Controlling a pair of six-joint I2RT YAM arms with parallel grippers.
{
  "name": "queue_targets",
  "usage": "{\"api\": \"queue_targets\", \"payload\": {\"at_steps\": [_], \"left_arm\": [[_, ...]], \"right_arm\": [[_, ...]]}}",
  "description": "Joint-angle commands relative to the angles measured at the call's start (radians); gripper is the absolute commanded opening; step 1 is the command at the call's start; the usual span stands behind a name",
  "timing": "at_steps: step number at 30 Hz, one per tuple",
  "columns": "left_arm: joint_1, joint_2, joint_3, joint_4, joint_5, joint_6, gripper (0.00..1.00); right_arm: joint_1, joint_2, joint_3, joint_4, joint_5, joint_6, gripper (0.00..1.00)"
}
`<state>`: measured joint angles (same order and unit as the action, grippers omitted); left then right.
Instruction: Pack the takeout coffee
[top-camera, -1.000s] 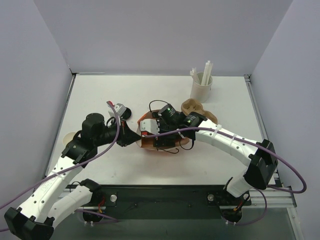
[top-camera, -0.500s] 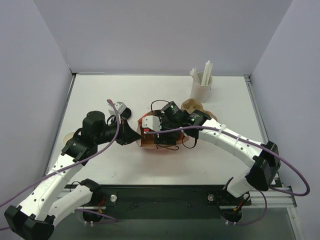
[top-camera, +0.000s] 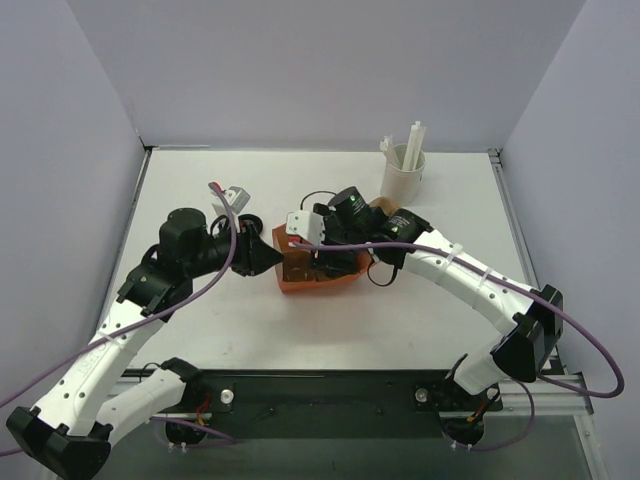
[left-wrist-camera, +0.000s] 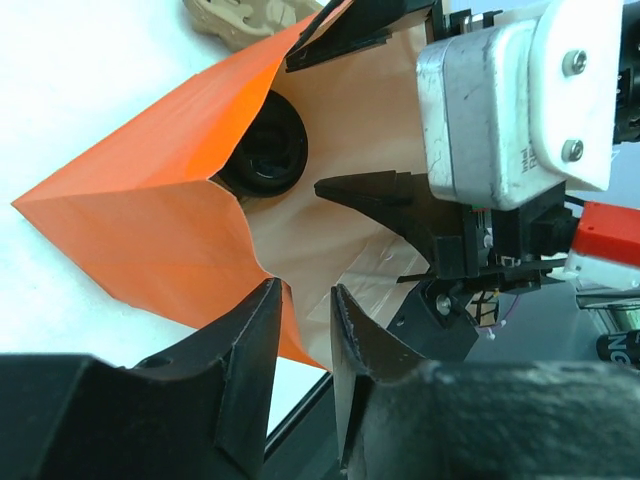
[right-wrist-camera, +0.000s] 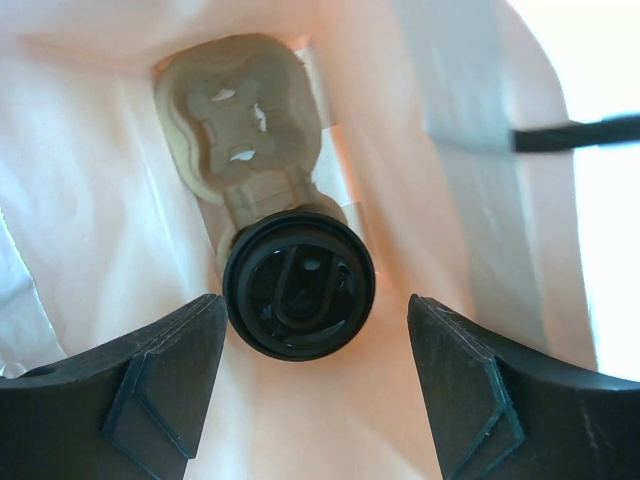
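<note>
Inside orange bag (left-wrist-camera: 150, 230), takeout coffee (right-wrist-camera: 298, 285)

A flat white bench (top-camera: 200, 180) is seen from above, closed in by pale lilac wall panels (top-camera: 320, 70) at the back and on both sides. Near its middle an orange paper bag (top-camera: 322, 280) is set on the surface with its mouth open. Toward the far right a white cylindrical cup (top-camera: 403, 182) is stood upright, and white wrapped sticks (top-camera: 412, 140) are held in it. A tan moulded-pulp piece (left-wrist-camera: 250, 15) is laid on the bench just beyond the bag and is largely hidden in the overhead view. A black rail (top-camera: 330, 395) is fixed along the near edge.
</note>
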<state>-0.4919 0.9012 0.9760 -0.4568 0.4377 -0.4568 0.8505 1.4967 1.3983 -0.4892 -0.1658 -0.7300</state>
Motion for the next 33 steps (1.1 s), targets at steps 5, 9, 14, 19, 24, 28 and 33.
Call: {"api": "queue_targets", "payload": {"at_steps": [5,9,14,19,24,28,33], "left_arm": [[-0.002,0.022,0.108,-0.016,-0.057,0.049,0.39],[-0.002,0.041,0.161,-0.072,-0.135,0.076,0.4],[0.0,0.042,0.19,-0.071,-0.203,0.099,0.44],[0.0,0.064,0.237,-0.071,-0.194,0.116,0.45],[0.0,0.045,0.259,-0.065,-0.218,0.147,0.47],[0.0,0.015,0.245,-0.046,-0.211,0.127,0.48],[0.0,-0.03,0.243,-0.063,-0.203,0.115,0.48]], "right_arm": [[-0.03,-0.01,0.103,0.008,0.015,0.073,0.73],[-0.034,-0.001,0.136,0.027,0.049,0.102,0.73],[-0.044,0.004,0.177,0.055,0.097,0.141,0.72],[-0.056,0.014,0.188,0.089,0.156,0.178,0.63],[-0.073,0.037,0.185,0.143,0.262,0.228,0.57],[-0.082,0.042,0.195,0.166,0.331,0.285,0.55],[-0.114,0.036,0.214,0.161,0.354,0.397,0.54]]}}
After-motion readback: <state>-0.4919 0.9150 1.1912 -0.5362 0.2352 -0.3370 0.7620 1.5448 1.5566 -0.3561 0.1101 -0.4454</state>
